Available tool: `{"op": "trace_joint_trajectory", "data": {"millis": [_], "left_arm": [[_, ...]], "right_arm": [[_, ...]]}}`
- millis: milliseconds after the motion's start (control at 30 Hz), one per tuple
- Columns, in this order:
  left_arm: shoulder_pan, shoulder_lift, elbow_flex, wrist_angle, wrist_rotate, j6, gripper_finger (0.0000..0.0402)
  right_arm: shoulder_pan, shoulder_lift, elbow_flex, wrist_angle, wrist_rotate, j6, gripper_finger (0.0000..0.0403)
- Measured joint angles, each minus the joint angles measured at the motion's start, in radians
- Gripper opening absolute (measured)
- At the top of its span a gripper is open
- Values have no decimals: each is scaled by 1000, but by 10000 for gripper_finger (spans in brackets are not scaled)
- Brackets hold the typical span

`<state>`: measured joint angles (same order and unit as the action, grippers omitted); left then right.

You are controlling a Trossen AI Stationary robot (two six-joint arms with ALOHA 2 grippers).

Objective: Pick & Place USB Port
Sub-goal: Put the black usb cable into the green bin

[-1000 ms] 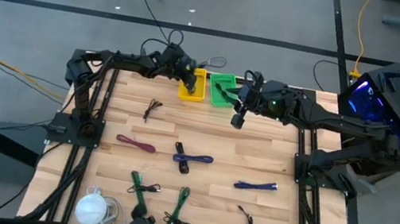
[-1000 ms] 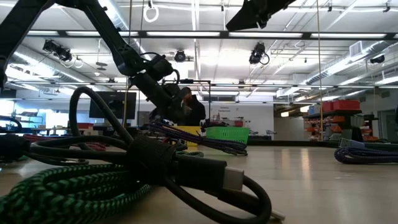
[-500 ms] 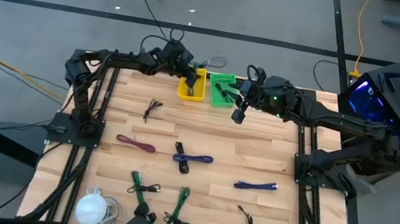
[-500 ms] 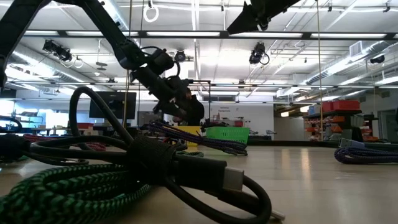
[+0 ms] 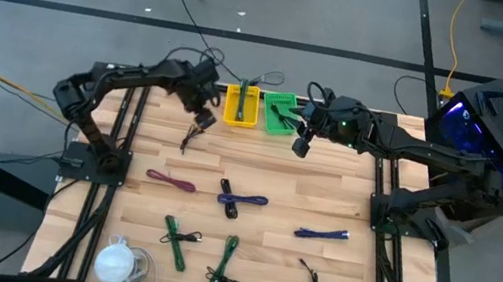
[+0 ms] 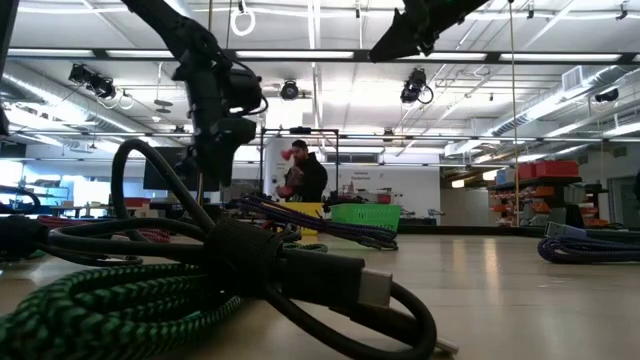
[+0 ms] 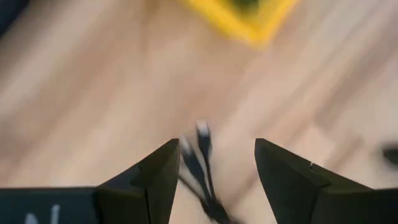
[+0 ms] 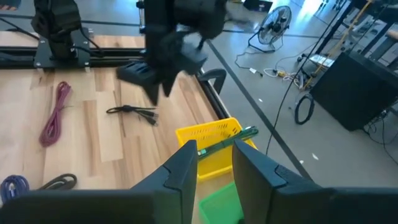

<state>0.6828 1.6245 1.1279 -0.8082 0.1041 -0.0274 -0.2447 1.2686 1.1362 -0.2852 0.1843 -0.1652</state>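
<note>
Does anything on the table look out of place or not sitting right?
Yes. A green cable lies across the yellow bin, poking over its rim instead of resting inside. The left pincer, open, hovers over a black cable; the right pincer waits beside the green bin.

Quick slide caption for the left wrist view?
Open left gripper poised over a black cable on the wooden table, yellow bin beyond.
</note>
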Motion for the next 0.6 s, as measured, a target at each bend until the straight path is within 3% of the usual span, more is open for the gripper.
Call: {"op": "trace_joint_trajectory", "data": {"millis": [200, 400, 600], "left_arm": [[-109, 0, -76, -20, -65, -53, 213], [-167, 0, -94, -29, -211, -108, 213], [-183, 23, -101, -33, -209, -231, 213]], "right_arm": [[1, 0, 0, 1, -20, 10, 103], [1, 0, 0, 0, -20, 10, 103], [4, 0, 0, -3, -21, 19, 103]]}}
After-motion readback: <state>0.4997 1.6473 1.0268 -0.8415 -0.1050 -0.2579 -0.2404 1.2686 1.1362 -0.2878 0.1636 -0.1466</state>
